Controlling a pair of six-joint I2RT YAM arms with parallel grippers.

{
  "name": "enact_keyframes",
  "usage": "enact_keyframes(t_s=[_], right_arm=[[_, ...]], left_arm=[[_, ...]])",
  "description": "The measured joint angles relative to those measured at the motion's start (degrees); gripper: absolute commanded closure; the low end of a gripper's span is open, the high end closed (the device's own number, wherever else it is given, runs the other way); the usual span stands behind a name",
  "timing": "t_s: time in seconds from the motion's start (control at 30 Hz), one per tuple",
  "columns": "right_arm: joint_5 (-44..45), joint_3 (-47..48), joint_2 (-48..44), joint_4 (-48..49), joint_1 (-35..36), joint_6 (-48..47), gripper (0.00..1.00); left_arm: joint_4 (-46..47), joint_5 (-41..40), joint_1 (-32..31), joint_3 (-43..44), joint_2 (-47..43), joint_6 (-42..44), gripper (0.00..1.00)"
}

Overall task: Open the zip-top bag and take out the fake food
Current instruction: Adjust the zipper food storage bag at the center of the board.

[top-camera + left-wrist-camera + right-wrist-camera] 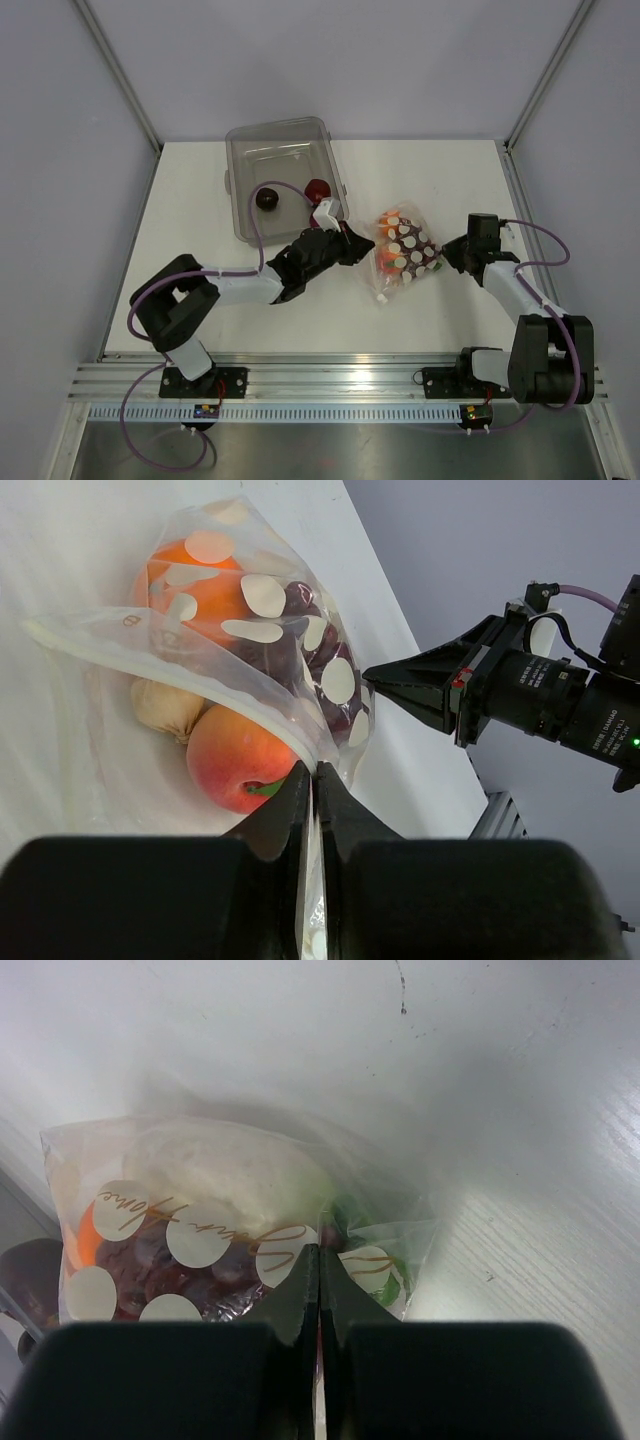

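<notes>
Pulling this open well means drawing my two sets of jaws straight away from each other, slowly and evenly, low over the white counter (190,215), so the mouth widens rather than the film tearing or slipping free. That is the step I judge to be in hand. Each side has a pinch on the small clear soft plastic zip-top bag (403,255) printed with white round dots. Its mouth is already open, and the fake food is packed inside.

My left jaws are clenched, tips together, with a fold of the bag's film nipped between them. A thicker band of film, which I take for the zip strip, runs away from the tips. Just beyond them, inside the bag, sits a round peach-and-red plastic fruit (240,765) with a pale bulb-shaped plastic piece (165,708) beside it. Further off are a round orange plastic fruit (215,598) and dark plastic grapes (305,605). Behind these jaws stands a rigid clear rectangular plastic bin (232,190) holding a dark red round piece (318,188).

My right jaws are clenched too, tips meeting on the film at the bag's opposite side, facing the left jaws with the bag between. Beyond the tips lies a large pale piece (230,1175).

I cannot tell whether each pinch holds one wall or both. If both, pulling will only drag the bag.
</notes>
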Motion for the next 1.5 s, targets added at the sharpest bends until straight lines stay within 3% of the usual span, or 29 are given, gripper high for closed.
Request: enact_keyframes(t_s=[0.23,0.67,0.83,0.9,0.93,1.03,1.17,1.33,1.5], right_arm=[[1.1,-0.3,-1.1,-0.1,0.0,0.2,1.00],[8.6,-3.4,-12.5,-2.8,-0.6,2.1,1.00],[10.3,-4.3,-14.4,-4.1,-0.9,3.1,0.96],[10.4,-4.6,-15.3,-4.5,-1.0,3.0,0.86],[10.5,-4.6,-15.5,-4.6,-1.0,3.0,0.83],[10.4,-4.6,-15.9,-4.6,-1.0,2.4,0.73],[10.3,-4.6,-16.1,-4.6,-1.0,1.5,0.69],[10.1,-4.6,-17.0,-4.2,-1.0,0.4,0.69],[9.8,-4.6,-16.9,-3.5,-1.0,-0.1,0.69]], left_arm=[[0.7,0.1,0.0,-0.8,-0.3,0.0,0.98],[2.3,3.5,4.1,-0.8,-0.2,-1.6,1.00],[0.5,6.8,6.3,4.5,1.8,-1.2,0.99],[-0.7,7.9,6.4,7.7,2.8,-0.8,0.93],[-0.9,8.4,6.4,8.7,2.9,-0.5,0.79],[-1.2,9.6,6.4,9.5,3.0,0.0,0.50],[-1.5,10.3,6.4,8.8,2.8,0.0,0.37],[-3.1,10.5,6.4,6.3,1.7,0.2,0.32],[-6.1,9.1,6.4,3.1,-2.4,0.2,0.21]])
